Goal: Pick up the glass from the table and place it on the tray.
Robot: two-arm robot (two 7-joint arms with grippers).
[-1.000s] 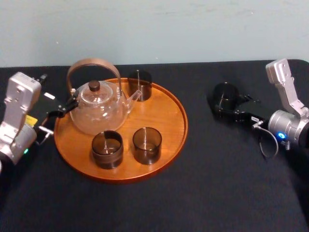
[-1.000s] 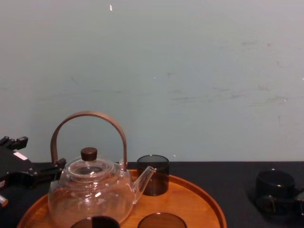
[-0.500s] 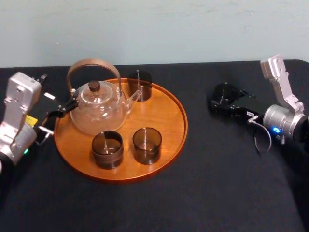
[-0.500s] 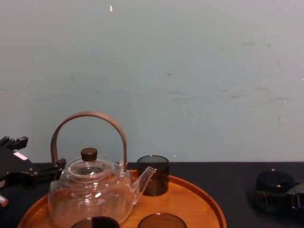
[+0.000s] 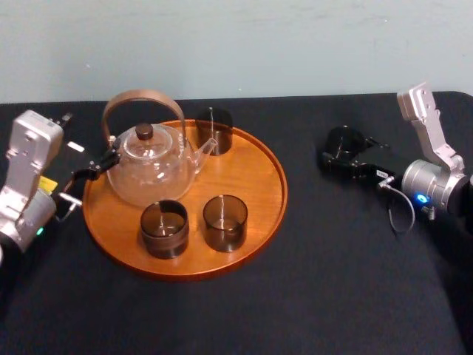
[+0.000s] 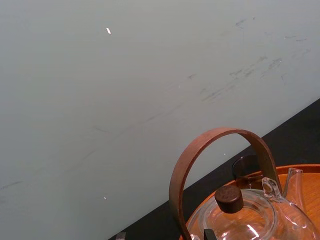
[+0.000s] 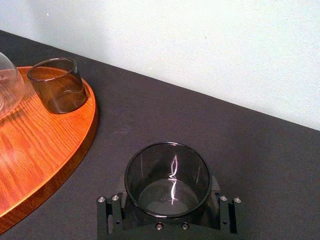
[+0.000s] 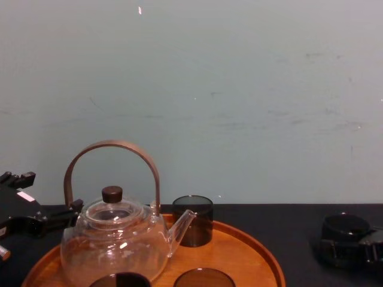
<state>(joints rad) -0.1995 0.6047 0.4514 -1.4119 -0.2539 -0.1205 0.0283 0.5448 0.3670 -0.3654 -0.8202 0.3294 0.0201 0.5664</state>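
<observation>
Right gripper [image 5: 346,157] has closed in, jaws hugging the glass [image 7: 167,175]: grasp step. Next, lift it, carry left onto tray [image 5: 251,174]; left gripper [image 5: 90,171] idles by teapot [image 5: 150,166].

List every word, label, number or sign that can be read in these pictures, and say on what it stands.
No readable text anywhere.
Yellow sticker on the left arm: too small to read.
White patch on the left gripper, beside the tray: too small to read.
Dark glass at the right gripper, on the table: no marking seen.
</observation>
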